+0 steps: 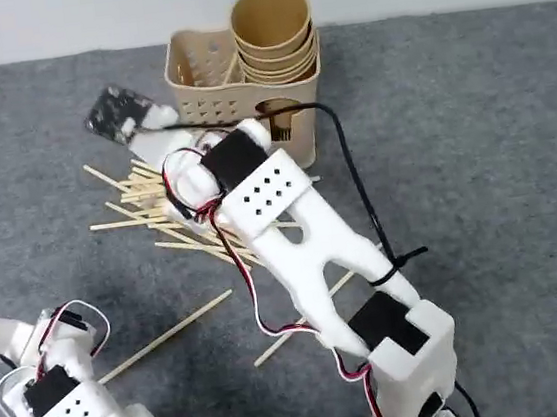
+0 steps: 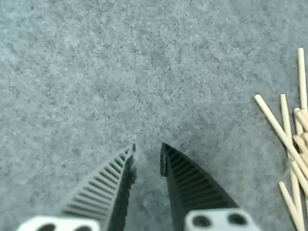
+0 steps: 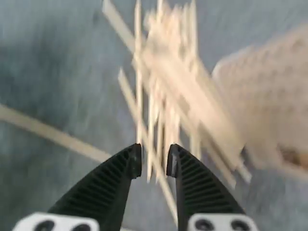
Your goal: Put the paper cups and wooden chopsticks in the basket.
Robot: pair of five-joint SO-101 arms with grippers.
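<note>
Plainly, the right pincer [image 3: 154, 161] is placed nearest the wooden chopsticks [image 1: 158, 207], which are heaped on the bench [image 1: 473, 146] just beside the basket [image 1: 208, 104]. Its jaws are narrowly parted, and nothing is seen clamped. The sticks are fanned straight ahead of its tips, mostly along its reach, so a closing stroke is judged to fall across their long axes. The left pincer [image 2: 147, 156] is loosely parted and empty, well apart from the heap. The paper cups [image 1: 273, 28] are stacked in the basket.

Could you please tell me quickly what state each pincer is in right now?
Left pincer: slightly open, holding nothing.
Right pincer: slightly open over the chopsticks, gripping none.
</note>
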